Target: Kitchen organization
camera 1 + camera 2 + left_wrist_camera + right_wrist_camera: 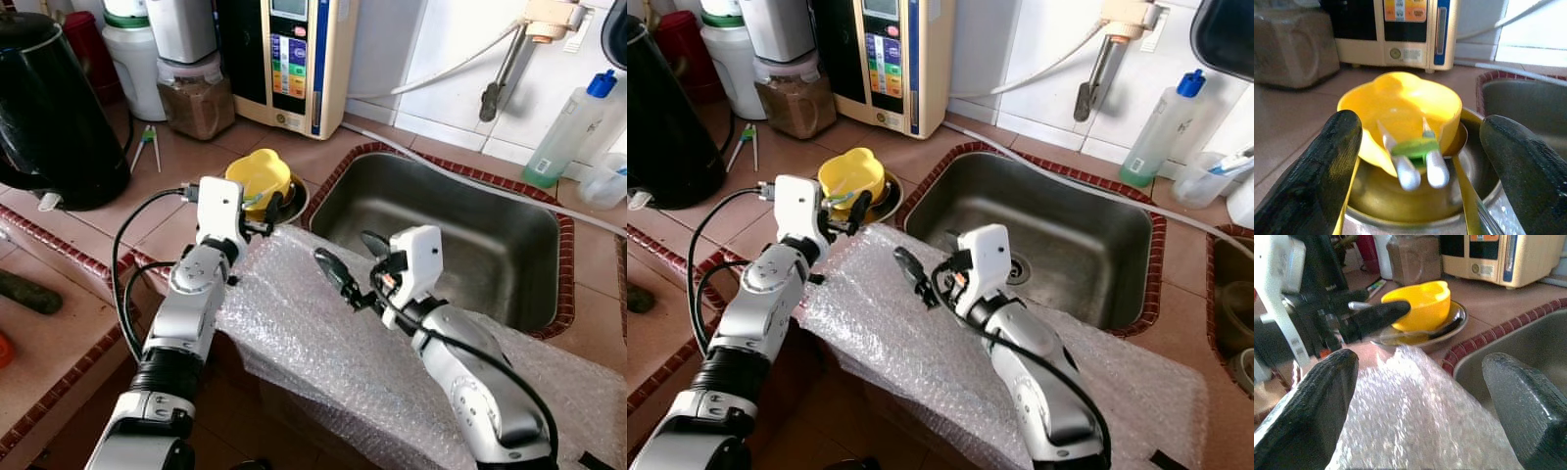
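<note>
Left hand (266, 204): open, fingers spread either side of the yellow bowl (259, 176), not touching it.
Right hand (355, 257): open, empty, above the bubble wrap (323, 343) at the sink's (441, 235) front edge.
Yellow bowl: sits in a metal dish (1400, 200) on the tiled tabletop (186, 157), just left of the sink.
Utensils (1418, 159): 2 silver handles with a green piece lean on the bowl's rim.
Behind: black kettle (49, 108), beige appliance (289, 59).

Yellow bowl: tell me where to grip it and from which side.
Grip the yellow bowl by its near rim, coming from the robot's side, where the open left end effector already straddles it. It sits tilted in the metal dish; avoid the utensils leaning out.
</note>
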Controlling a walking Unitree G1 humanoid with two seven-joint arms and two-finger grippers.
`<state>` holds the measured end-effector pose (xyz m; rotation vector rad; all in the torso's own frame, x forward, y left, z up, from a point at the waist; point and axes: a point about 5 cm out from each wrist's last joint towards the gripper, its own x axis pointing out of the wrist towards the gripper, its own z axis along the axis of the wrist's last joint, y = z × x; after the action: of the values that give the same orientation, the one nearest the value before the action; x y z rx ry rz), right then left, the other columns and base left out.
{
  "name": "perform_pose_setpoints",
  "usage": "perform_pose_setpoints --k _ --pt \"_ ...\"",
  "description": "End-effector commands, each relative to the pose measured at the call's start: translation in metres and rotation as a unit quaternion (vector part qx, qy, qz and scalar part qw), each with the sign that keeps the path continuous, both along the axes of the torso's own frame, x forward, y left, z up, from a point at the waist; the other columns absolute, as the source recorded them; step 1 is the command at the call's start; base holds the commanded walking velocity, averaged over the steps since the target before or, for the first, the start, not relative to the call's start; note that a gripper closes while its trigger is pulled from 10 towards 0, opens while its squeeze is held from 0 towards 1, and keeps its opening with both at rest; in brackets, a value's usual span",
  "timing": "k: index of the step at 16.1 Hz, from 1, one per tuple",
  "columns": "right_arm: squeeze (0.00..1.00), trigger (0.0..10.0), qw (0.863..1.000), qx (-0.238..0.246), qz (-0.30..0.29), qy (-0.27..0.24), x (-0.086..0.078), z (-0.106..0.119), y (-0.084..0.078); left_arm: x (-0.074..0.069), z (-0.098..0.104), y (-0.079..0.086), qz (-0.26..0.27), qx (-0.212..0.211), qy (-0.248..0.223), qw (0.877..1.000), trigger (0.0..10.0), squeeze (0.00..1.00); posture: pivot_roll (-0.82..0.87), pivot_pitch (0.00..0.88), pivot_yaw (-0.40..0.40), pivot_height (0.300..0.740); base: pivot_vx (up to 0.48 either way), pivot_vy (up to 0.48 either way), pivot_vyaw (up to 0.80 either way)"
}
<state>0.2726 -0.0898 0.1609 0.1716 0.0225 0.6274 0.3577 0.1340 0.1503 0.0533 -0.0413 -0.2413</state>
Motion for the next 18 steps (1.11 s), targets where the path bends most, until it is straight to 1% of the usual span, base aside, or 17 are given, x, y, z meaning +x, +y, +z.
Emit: perform_pose_setpoints --k 1,2,3,4,5,6,7,8,9,11,12,13,15,18 --pt "0.00 10.0 1.000 0.023 0.016 -0.008 0.0003 0.0108 -0.0011 0.0027 0.0044 0.0006 -0.004 0.005 -0.009 1.000 10.0 0.00 -0.09 0.073 -0.019 0.740 0.000 0.000 0.00" --pt "0.00 10.0 1.000 0.003 0.016 -0.022 0.0010 0.0139 -0.0031 0.0030 0.0045 0.0005 -0.005 0.004 -0.010 1.000 10.0 0.00 -0.09 0.072 -0.021 0.740 0.000 0.000 0.00" --pt "0.00 10.0 0.998 -0.009 0.026 -0.053 0.0009 0.0176 -0.0033 0.0030 0.0044 0.0000 -0.008 0.002 -0.010 1.000 4.5 0.00 -0.09 0.069 -0.023 0.740 0.000 0.000 0.00" --pt "0.00 10.0 0.998 -0.019 0.032 -0.051 -0.0002 0.0162 -0.0035 0.0030 0.0044 -0.0003 -0.009 0.002 -0.010 1.000 2.9 0.00 -0.10 0.067 -0.024 0.740 0.000 0.000 0.00" --pt "0.00 10.0 0.998 -0.018 0.034 -0.048 -0.0004 0.0156 -0.0041 0.0030 0.0045 -0.0006 -0.010 0.003 -0.011 1.000 2.9 0.00 -0.10 0.067 -0.025 0.740 0.000 0.000 0.00" --pt "0.00 10.0 0.999 -0.009 0.033 -0.032 -0.0003 0.0139 -0.0052 0.0030 0.0044 -0.0008 -0.010 0.002 -0.011 1.000 2.2 0.00 -0.10 0.066 -0.026 0.740 0.000 0.000 0.00" --pt "0.00 10.0 0.999 0.004 0.043 -0.003 -0.0015 0.0117 -0.0077 0.0027 0.0042 -0.0012 -0.010 0.003 -0.015 1.000 0.1 0.00 -0.09 0.061 -0.032 0.740 0.000 0.000 0.00" --pt "0.00 10.0 0.999 -0.002 0.048 -0.017 -0.0024 0.0132 -0.0087 0.0022 0.0048 -0.0011 -0.011 0.002 -0.019 1.000 0.4 0.00 -0.09 0.060 -0.033 0.740 0.000 0.000 0.00" --pt "0.00 10.0 0.999 0.005 0.047 -0.027 -0.0023 0.0141 -0.0092 0.0017 0.0057 -0.0007 -0.009 -0.001 -0.026 1.000 0.0 0.00 -0.09 0.056 -0.036 0.740 0.000 0.000 0.00" --pt "0.00 10.0 0.998 0.000 0.054 -0.032 -0.0028 0.0131 -0.0081 0.0015 0.0056 -0.0005 -0.007 -0.003 -0.027 1.000 0.0 0.00 -0.09 0.053 -0.037 0.740 0.000 0.000 0.00" --pt "0.62 10.0 0.997 0.000 0.068 -0.032 -0.0046 0.0127 -0.0058 0.0011 0.0051 -0.0001 -0.006 -0.002 -0.027 1.000 0.0 0.00 -0.09 0.050 -0.038 0.740 0.000 0.000 0.00" --pt "1.00 10.0 0.997 0.007 0.074 -0.029 -0.0056 0.0129 -0.0051 0.0011 0.0049 0.0003 -0.005 -0.001 -0.027 1.000 0.0 0.00 -0.09 0.050 -0.038 0.740 0.000 0.000 0.00" --pt "1.00 10.0 0.996 0.004 0.080 -0.026 -0.0072 0.0118 -0.0053 0.0015 0.0030 0.0025 0.002 0.009 -0.022 1.000 0.0 0.00 -0.09 0.047 -0.036 0.740 0.000 0.000 0.00" --pt "1.00 10.0 0.997 -0.002 0.079 -0.027 -0.0079 0.0100 -0.0059 0.0014 0.0025 0.0019 0.002 0.006 -0.022 1.000 0.0 0.00 -0.09 0.045 -0.034 0.740 0.000 0.000 0.00"
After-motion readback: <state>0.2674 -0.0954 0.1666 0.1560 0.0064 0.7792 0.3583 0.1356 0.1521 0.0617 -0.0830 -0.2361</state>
